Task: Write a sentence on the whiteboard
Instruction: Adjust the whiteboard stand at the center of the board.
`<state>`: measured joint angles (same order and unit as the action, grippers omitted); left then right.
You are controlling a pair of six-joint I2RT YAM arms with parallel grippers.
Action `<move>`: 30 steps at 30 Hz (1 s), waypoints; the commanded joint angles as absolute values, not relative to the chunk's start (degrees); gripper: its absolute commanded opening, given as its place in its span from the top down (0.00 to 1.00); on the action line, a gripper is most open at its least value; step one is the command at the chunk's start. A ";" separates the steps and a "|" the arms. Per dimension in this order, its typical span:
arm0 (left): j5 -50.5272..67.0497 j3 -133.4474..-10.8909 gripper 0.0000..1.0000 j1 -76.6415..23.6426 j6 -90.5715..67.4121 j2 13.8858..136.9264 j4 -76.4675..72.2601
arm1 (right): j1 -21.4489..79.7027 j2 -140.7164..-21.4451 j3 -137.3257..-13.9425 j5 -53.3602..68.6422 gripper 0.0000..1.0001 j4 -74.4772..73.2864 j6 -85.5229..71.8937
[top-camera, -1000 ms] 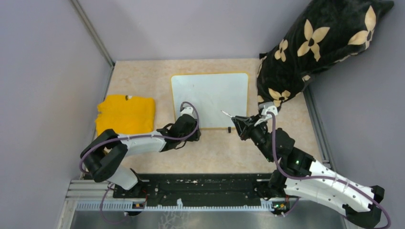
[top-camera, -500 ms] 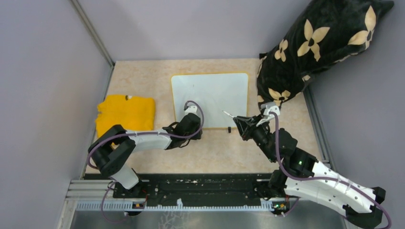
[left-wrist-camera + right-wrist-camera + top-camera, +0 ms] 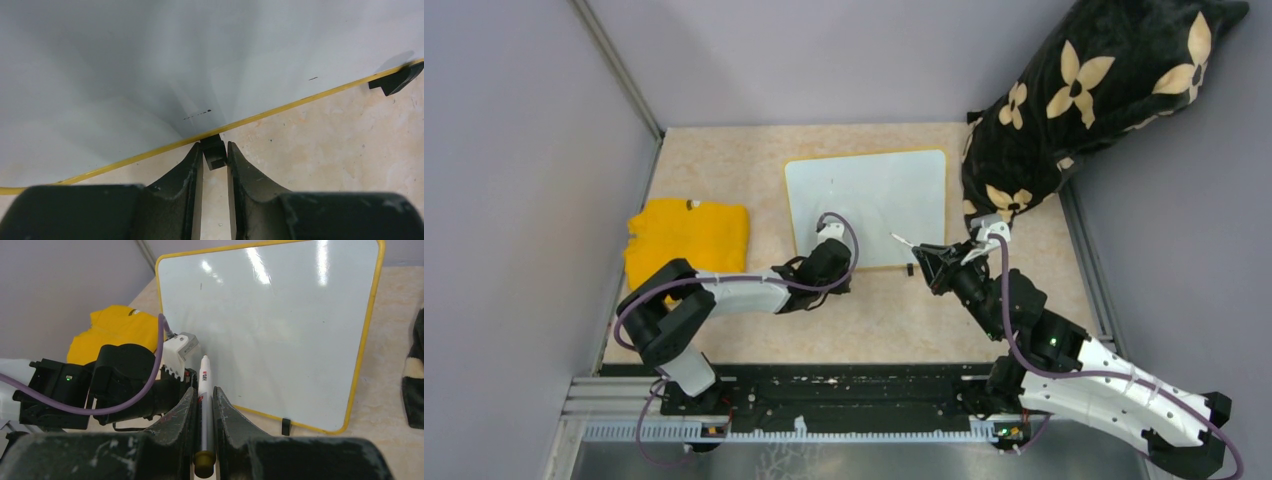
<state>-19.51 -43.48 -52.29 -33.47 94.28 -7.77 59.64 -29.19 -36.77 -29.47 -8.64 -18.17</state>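
Note:
The whiteboard [image 3: 866,200] lies flat on the table, white with a yellow rim. I see no sentence on it, only a few tiny dark specks. My left gripper [image 3: 832,266] is at its near edge. In the left wrist view the left gripper [image 3: 214,149] is shut on one black foot [image 3: 214,154] of the board [image 3: 150,60]. The other foot [image 3: 395,80] is free. My right gripper [image 3: 936,262] is at the board's near right corner, shut on a white marker [image 3: 204,400] that points over the board [image 3: 280,325].
A flat yellow cloth [image 3: 686,238] lies left of the board. A black pillow with tan flowers [image 3: 1084,90] leans at the back right, close to the board's right edge. Grey walls close in the left, back and right.
The left gripper has moved a little to the right along the near edge, and the board has shifted slightly right with it. The right gripper and marker have barely moved.

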 commanded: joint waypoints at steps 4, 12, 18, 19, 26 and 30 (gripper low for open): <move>-18.19 -44.99 0.69 -53.53 -33.85 93.51 -9.11 | 60.12 -28.83 -39.09 -30.20 1.00 -7.71 -18.54; -19.11 -41.18 0.34 -53.53 -34.70 81.94 -3.93 | 60.16 -28.39 -39.02 -30.74 1.00 -8.17 -18.54; -25.39 -42.09 0.24 -53.53 -33.43 68.25 8.62 | 60.12 -28.21 -38.65 -30.83 1.00 -7.65 -18.74; -27.27 -42.38 0.23 -53.53 -32.01 66.11 10.05 | 60.12 -28.21 -38.35 -30.69 1.00 -7.26 -18.91; -34.54 -45.09 0.18 -51.56 -19.10 54.96 12.65 | 60.16 -29.71 -36.73 -28.93 1.00 -3.56 -20.03; -24.66 -44.89 0.16 -40.67 -20.11 53.53 12.36 | 60.12 -31.96 -37.01 -28.06 1.00 -2.40 -20.21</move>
